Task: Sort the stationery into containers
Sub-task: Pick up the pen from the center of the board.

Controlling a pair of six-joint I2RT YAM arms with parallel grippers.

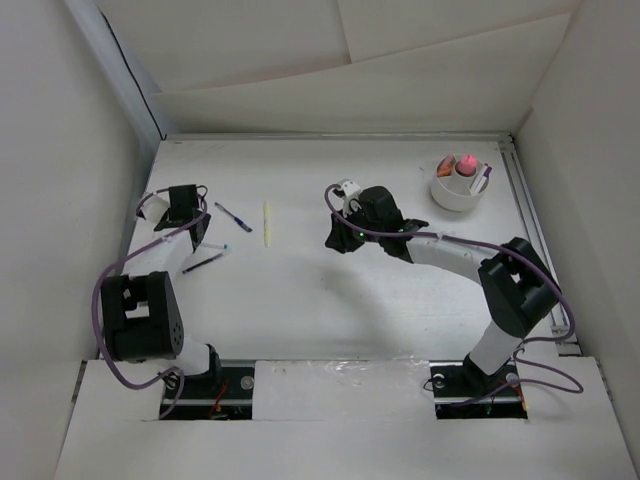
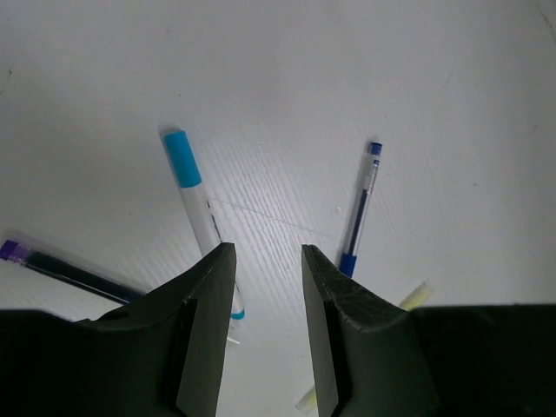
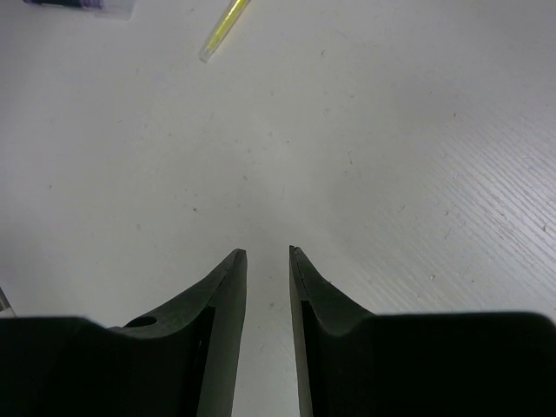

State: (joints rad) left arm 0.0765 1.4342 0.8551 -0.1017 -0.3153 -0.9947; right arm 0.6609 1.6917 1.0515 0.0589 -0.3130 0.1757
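My left gripper (image 1: 195,222) (image 2: 268,252) hangs open over the table's left side with nothing between its jaws. Just ahead of it lie a white marker with a blue cap (image 2: 198,204), a blue pen (image 2: 360,208) (image 1: 233,216) and a dark pen with a purple end (image 2: 61,271) (image 1: 205,262). A yellow pen (image 1: 267,222) (image 3: 224,26) lies a little further right. My right gripper (image 1: 338,238) (image 3: 268,252) is open and empty above bare table at the centre. The white cup (image 1: 445,195) at the far right holds a pink-capped tube (image 1: 466,162) and an orange piece (image 1: 445,166).
White walls close in the table on the left, back and right. A metal rail (image 1: 530,230) runs along the right edge. Purple cables loop around both arms, and the arm bases stand at the near edge.
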